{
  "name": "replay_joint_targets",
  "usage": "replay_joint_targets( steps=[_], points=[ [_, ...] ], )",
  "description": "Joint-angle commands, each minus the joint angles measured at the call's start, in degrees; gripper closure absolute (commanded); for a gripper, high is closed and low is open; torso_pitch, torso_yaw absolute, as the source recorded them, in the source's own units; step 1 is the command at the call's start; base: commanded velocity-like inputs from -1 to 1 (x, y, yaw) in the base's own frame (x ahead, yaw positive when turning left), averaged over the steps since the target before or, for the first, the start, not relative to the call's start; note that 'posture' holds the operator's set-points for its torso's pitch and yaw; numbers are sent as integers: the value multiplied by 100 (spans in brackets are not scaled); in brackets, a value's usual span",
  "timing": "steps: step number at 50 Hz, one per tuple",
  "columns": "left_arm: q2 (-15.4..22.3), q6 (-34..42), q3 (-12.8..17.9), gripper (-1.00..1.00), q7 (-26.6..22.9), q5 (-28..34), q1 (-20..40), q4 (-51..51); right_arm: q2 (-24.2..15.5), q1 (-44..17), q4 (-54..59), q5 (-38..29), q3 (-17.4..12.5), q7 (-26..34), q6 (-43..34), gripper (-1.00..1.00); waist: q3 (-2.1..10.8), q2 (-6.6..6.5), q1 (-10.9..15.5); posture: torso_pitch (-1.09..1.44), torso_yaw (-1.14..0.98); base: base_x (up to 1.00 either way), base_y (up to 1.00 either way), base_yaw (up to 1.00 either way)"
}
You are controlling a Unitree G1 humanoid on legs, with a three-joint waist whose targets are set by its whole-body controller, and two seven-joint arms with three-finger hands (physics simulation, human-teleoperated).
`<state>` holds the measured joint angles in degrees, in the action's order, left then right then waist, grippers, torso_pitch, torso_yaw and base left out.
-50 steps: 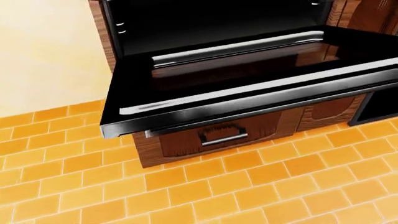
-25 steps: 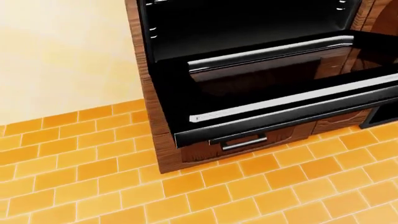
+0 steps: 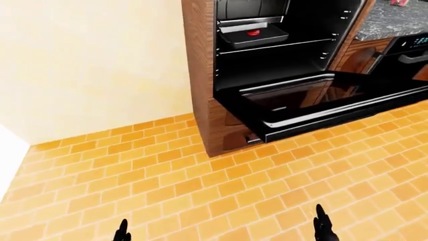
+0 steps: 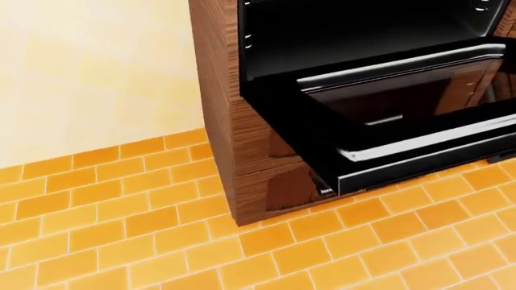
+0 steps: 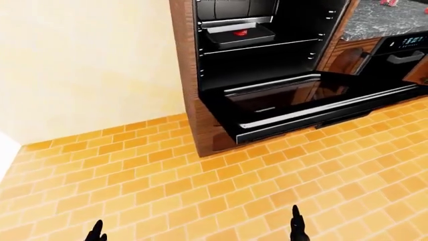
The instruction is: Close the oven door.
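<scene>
The black oven door [image 3: 314, 103] lies open and flat, sticking out over the floor from a wooden cabinet column [image 3: 200, 75]. Its silver inner trim [image 4: 427, 139] runs along the outer edge. Above it the dark oven cavity [image 3: 274, 60] holds a tray [image 3: 254, 35] with something red on it. Only the dark fingertips of my left hand [image 3: 122, 232] and right hand [image 3: 321, 226] poke up at the bottom of the eye views, far from the door. I cannot see whether they are open or shut.
A cream wall [image 3: 87, 65] stands left of the cabinet. Orange brick floor [image 3: 200, 191] spreads between me and the oven. At the right are a granite counter [image 3: 395, 17] and another black appliance [image 3: 408, 47] under it.
The whole head view has shifted: the oven slides right and looks smaller, with more wall and floor showing. The camera moved; the door stays open and flat.
</scene>
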<state>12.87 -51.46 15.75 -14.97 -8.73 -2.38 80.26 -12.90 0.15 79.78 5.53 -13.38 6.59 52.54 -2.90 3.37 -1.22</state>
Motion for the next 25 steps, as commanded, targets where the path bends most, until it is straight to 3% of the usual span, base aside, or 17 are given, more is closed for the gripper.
replay_joint_targets(
  steps=[1, 2, 3, 4, 7, 8, 9, 12, 16, 17, 18, 20, 25],
  points=[
    [123, -174, 42, -100, 12, -37, 10, -90, -30, -28, -96, 30, -16, 13, 170, -100, 82, 40, 17, 0, 0, 0, 49, 0],
    [122, -176, 40, -100, 15, -35, 8, -90, -18, -29, -96, 56, -24, 76, 166, -100, 102, 54, -10, 0, 0, 0, 36, 0],
    [121, -176, 40, -100, 14, -36, 6, -90, -9, -31, -96, 78, -30, 116, 160, -100, 33, 71, -10, 0, 0, 0, 0, 0],
    [117, -179, 35, -100, 21, -31, 4, -91, -11, -38, -96, 96, -40, 137, 169, -100, 125, -98, 19, 0, 0, 0, 0, 0],
    [117, -178, 32, -100, 19, -33, 6, -92, -25, -39, -90, 48, -11, 90, 165, -100, 97, -636, -1, 0, 0, 0, 0, 0],
    [118, -176, 33, -100, 20, -35, 6, -91, -27, -32, -88, -1, 16, 65, 169, -100, 15, -342, -4, 0, 0, 0, 0, 0],
    [119, -175, 32, -100, 17, -34, 7, -91, -31, -32, -87, -40, 30, 22, 166, -100, 17, -331, 47, 0, 0, 0, 0, 0],
    [125, -169, 34, -100, 14, -38, 14, -92, -34, -19, -81, -201, 91, -100, 187, -100, -6, -123, 20, 0, 0, 0, 0, 0],
    [128, -163, 37, -100, 12, -40, 20, -92, -22, -21, -84, -348, 116, -164, 224, -100, 107, -219, 87, 0, 0, 0, 0, 0],
    [128, -163, 37, -100, 12, -40, 20, -92, -8, -39, -87, -286, 63, -137, 221, -100, 122, -226, 88, 0, 0, 0, 0, 0],
    [127, -165, 35, -100, 15, -36, 19, -91, -43, -16, -77, -599, 222, -600, 318, -100, 137, -231, 88, 0, 0, 0, 0, 0],
    [128, -171, 32, -100, 27, -27, 16, -91, 1, 4, -75, -470, 98, -353, 419, -100, 165, -238, 90, 0, 0, 0, 0, 0],
    [123, -173, 27, -100, 42, -15, 19, -92, -47, 1, -72, -831, 205, -732, 425, -100, 212, -251, 100, 0, 0, 0, 0, 0]
  ],
)
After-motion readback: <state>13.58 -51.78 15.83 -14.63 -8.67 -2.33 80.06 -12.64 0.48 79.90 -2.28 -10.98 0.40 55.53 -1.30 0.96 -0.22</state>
